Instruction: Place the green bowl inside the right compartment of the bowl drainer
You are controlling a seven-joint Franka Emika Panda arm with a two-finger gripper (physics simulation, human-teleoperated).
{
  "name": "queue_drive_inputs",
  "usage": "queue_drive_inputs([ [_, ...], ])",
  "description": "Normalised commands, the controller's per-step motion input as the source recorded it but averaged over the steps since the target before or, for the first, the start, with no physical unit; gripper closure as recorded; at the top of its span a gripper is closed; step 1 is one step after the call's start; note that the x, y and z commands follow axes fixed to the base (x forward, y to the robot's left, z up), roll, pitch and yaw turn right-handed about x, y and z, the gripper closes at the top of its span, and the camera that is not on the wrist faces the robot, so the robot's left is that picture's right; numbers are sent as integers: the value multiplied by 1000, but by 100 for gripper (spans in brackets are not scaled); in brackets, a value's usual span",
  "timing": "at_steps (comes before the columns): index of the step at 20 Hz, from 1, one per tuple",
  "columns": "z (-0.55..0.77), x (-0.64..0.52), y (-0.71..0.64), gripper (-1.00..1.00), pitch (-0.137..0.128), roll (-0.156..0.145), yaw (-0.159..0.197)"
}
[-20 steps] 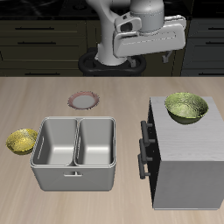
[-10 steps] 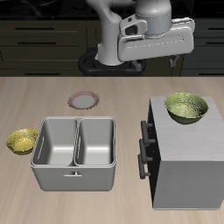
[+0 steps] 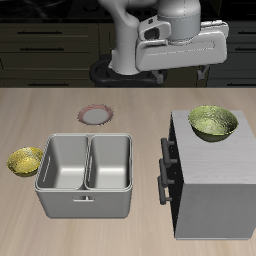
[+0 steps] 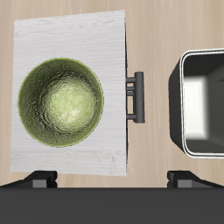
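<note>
The green bowl (image 3: pixel 213 122) sits upright on top of a grey box cabinet (image 3: pixel 215 170), near its back edge. In the wrist view the green bowl (image 4: pixel 61 102) shows its mottled yellow-green inside, directly below the camera. My gripper (image 3: pixel 178 72) hangs high above the table behind the cabinet, open and holding nothing; in the wrist view the gripper (image 4: pixel 112 179) has its fingertips (image 4: pixel 39 181) spread wide. The bowl drainer (image 3: pixel 88 205) stands beside the cabinet nearer the table's middle, both bins empty; one bin of the bowl drainer (image 4: pixel 179 105) shows in the wrist view.
A smaller yellow bowl (image 3: pixel 26 161) lies on the table on the drainer's far side from the cabinet. A small plate (image 3: pixel 95 115) rests behind the drainer. Black handles (image 3: pixel 164 170) stick out of the cabinet toward the drainer, also seen as handles (image 4: pixel 134 96).
My gripper has drifted sideways and slightly forward, toward a spot over the cabinet. The bowls and drainer have not moved.
</note>
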Motion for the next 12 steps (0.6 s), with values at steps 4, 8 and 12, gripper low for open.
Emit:
queue_drive_inputs([
  [4, 107, 132, 34, -100, -37, 7, -39],
  [8, 25, 86, 65, -100, -9, 11, -29],
  [12, 12, 83, 109, -100, -2, 0, -11],
])
